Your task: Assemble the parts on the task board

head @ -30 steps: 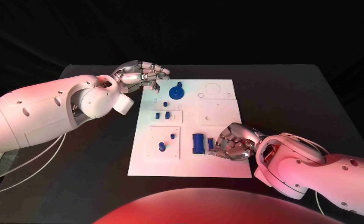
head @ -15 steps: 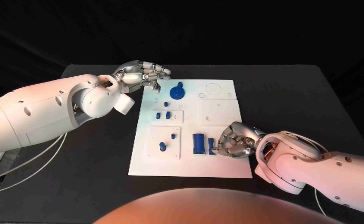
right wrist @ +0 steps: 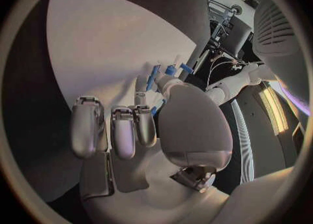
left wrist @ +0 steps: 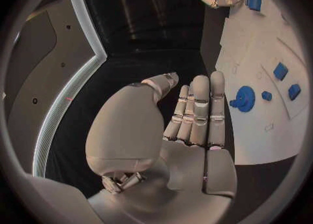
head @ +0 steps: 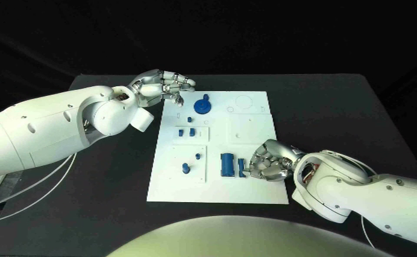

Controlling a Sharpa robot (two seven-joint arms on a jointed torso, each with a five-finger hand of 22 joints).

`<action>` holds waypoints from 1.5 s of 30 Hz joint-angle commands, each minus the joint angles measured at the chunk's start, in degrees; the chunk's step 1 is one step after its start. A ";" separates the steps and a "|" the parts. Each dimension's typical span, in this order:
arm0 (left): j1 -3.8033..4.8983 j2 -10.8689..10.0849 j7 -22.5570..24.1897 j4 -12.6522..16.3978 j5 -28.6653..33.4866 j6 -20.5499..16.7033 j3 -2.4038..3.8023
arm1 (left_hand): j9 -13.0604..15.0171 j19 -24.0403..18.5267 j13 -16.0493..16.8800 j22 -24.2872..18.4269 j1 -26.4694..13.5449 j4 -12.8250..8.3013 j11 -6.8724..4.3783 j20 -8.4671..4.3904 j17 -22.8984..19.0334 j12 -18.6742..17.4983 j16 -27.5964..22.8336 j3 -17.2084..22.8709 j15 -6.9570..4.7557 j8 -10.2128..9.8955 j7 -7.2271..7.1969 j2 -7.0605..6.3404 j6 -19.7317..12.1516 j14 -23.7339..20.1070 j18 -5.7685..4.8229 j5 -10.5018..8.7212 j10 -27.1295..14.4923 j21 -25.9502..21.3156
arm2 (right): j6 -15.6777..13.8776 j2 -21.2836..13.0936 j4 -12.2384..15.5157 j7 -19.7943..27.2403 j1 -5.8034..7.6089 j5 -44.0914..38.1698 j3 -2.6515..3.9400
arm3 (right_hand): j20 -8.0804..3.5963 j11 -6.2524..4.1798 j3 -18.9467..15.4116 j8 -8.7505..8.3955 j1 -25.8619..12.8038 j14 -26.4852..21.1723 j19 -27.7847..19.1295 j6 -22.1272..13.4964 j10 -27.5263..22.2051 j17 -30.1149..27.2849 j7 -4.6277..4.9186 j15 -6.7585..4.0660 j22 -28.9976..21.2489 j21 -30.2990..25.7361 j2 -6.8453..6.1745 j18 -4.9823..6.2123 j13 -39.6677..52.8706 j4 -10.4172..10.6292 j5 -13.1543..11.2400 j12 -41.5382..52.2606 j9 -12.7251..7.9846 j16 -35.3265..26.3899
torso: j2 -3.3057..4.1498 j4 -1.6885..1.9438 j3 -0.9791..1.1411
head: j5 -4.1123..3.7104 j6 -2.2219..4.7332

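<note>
Task board [head: 252,190]: white plate at the centre of the black table [head: 348,112].
Left hand [head: 163,85]: at the board's far-left corner, fingers nearly straight, holding nothing visible.
Right hand [head: 269,161]: over the board's near-right area, fingers curled beside the blue block [head: 226,164].
Blue gear [head: 202,107]: on the far part of the board.

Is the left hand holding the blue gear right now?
No. In the left wrist view the left hand is bare, fingers straight, while the blue gear lies on the task board beside them.
</note>
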 commanded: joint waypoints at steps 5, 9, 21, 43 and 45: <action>-0.13 0.22 1.52 -0.06 0.58 -0.15 -0.12 | 0.10 0.30 0.10 -0.11 -0.45 0.35 -0.07 0.18 0.01 0.30 0.40 -0.04 0.09 0.28 0.97 0.07 -0.63 -0.19 0.84 0.33 -0.40 -0.40 | -4.61 -1.63 0.16 9.95 2.73 5.39 0.11 | -0.35 0.13 -0.79 -0.57 0.01 5.14 1.23 -1.37 3.66 10.17 0.42 -0.15 10.93 -2.40 -0.10 -0.45 11.19 0.33 -0.03 -1.44 -0.34 -0.14 | -0.22 0.10 -0.20 | -0.22 0.15; -0.25 0.37 3.50 -0.12 1.57 -1.62 -0.21 | 0.13 0.27 0.15 -0.13 -0.40 0.35 -0.11 0.18 -0.02 0.46 0.37 0.02 0.08 0.38 0.93 0.14 -0.57 -0.26 0.84 0.35 -0.29 -0.43 | -8.12 -1.64 -1.83 17.29 4.50 12.98 0.12 | 0.40 1.31 -1.39 -2.25 1.95 4.44 -0.63 -4.22 2.13 7.00 1.78 0.82 9.51 -8.05 0.34 0.48 9.25 0.07 0.01 -5.01 -0.93 -1.32 | -0.40 0.00 -0.34 | -0.26 0.52; -1.60 1.95 12.07 -1.82 6.67 -9.91 -0.32 | 0.40 -6.46 -0.79 -4.76 -0.56 0.95 0.52 1.36 -5.86 1.10 -11.84 0.77 1.29 2.04 1.34 -0.18 -1.06 -10.76 0.46 0.27 -1.19 -9.11 | -11.73 4.34 -19.02 40.52 9.21 42.31 0.12 | 2.60 3.68 -0.25 -4.33 8.62 -4.90 -15.36 -9.49 -15.12 -24.73 4.30 2.80 -5.31 -52.22 0.74 6.83 -13.46 -1.99 7.43 -41.15 -0.95 -21.30 | -3.30 -0.62 -1.28 | -0.35 3.52; -3.09 8.98 16.51 -11.00 10.08 -19.48 -0.23 | -12.87 -49.87 -6.40 -36.62 -35.06 -5.38 -8.70 -9.52 -20.82 -29.45 -70.32 -30.76 -4.11 -23.89 -11.34 10.34 -43.83 -61.83 -9.75 -11.50 -48.23 -57.85 | -11.23 14.47 -35.34 48.70 8.88 55.00 1.43 | -1.03 2.35 -19.76 -24.17 -23.99 -83.92 -84.00 -62.74 -84.15 -74.92 -1.52 5.44 -74.95 -75.71 12.14 -3.51 -74.91 -15.73 -8.78 -84.65 -38.71 -88.58 | -5.18 -0.33 -0.92 | -1.03 9.13; -3.23 8.88 16.67 -9.80 10.08 -21.35 -0.18 | -12.87 -49.87 -6.40 -36.62 -37.82 -5.38 -8.70 -9.52 -20.82 -29.45 -70.32 -30.76 -4.11 -23.89 -11.34 10.34 -43.83 -61.83 -9.75 -11.50 -48.23 -57.85 | -12.45 14.13 -33.41 49.26 8.31 56.80 2.31 | -1.03 2.35 -19.76 -24.17 -67.05 -83.92 -84.00 -62.74 -84.15 -74.92 -1.52 5.44 -74.95 -75.71 12.14 -3.51 -74.91 -15.73 -8.78 -84.65 -38.71 -88.58 | -5.28 0.03 -0.87 | -1.27 10.10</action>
